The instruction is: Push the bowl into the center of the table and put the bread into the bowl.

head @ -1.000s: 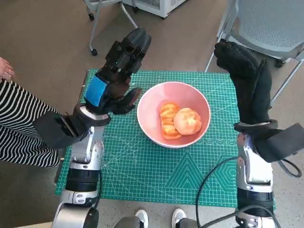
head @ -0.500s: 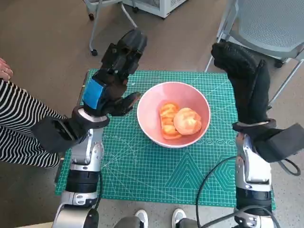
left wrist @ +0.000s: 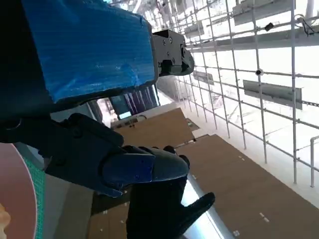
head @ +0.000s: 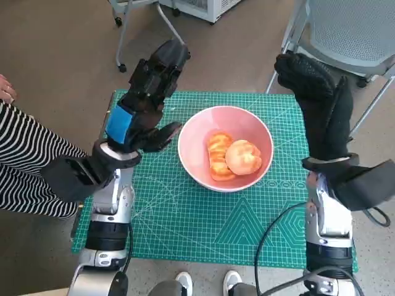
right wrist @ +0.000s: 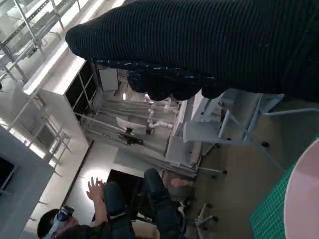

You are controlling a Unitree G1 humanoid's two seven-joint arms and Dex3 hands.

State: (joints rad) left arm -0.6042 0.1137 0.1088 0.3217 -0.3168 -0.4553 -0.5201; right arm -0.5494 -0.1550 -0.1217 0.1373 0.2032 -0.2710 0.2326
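Bread (head: 233, 156) lies in the pink bowl (head: 192, 132) near mid-table (head: 185, 216); left hand (head: 145, 98) and right hand (head: 318, 102) are raised with fingers extended, holding nothing, and a careless lowering could knock the rim and shift the bowl off centre.

I'm working in a lab or office: mesh chair (head: 352, 31), green cutting mat (head: 203, 222), a headset-wearing person (right wrist: 75, 226).
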